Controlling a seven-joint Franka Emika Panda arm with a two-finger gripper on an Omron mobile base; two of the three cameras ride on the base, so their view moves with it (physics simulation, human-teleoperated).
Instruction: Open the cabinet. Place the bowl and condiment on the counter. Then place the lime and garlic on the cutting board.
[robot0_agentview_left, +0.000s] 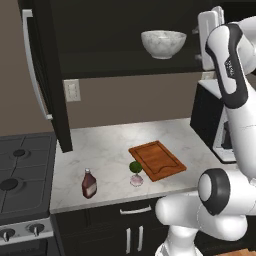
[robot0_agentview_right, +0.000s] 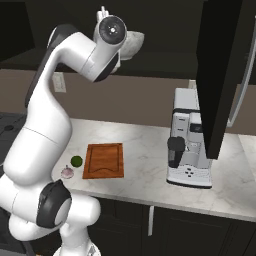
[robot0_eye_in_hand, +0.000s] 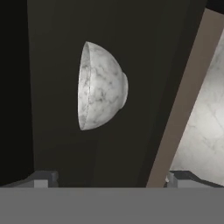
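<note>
The cabinet stands open, its door swung out to the left. On its shelf sits the white marbled bowl, also seen up close in the hand view. My gripper hovers just right of the bowl, level with it, open and holding nothing; its fingertips stay short of the bowl. The condiment stands upright on the counter near the front edge. The lime and the garlic lie on the counter at the cutting board's left corner, off the board.
A black-and-white coffee machine stands on the counter right of the board. The gas stove adjoins the counter on the left. The cabinet's right door hangs open above the coffee machine.
</note>
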